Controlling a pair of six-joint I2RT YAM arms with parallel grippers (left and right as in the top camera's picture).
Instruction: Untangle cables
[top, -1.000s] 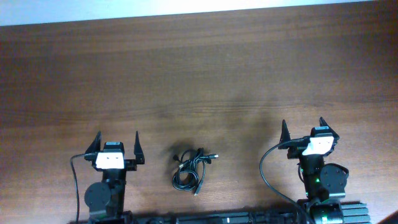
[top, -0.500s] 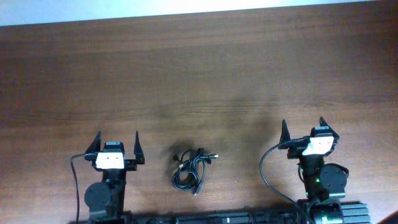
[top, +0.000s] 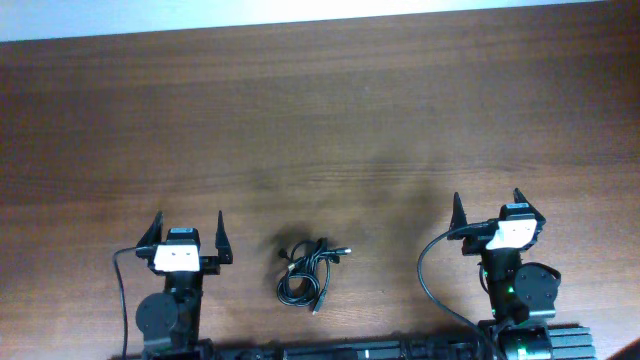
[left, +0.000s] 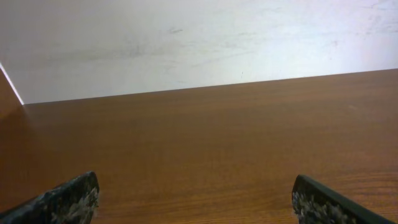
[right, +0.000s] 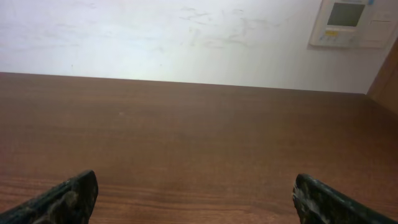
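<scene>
The cables (top: 308, 272) are a small tangled bundle of thin black cords with small plug ends. They lie on the brown wooden table (top: 320, 130) near its front edge, between the two arms. My left gripper (top: 188, 229) is open and empty, to the left of the bundle. My right gripper (top: 489, 207) is open and empty, well to the right of it. Both wrist views show only bare table between the spread fingertips, left (left: 196, 202) and right (right: 196, 199). The cables are out of view in both wrist views.
A white wall (left: 186, 37) rises behind the table's far edge. A white wall-mounted control panel (right: 351, 22) shows in the right wrist view. Thick black arm wires (top: 430, 280) loop beside the right arm base.
</scene>
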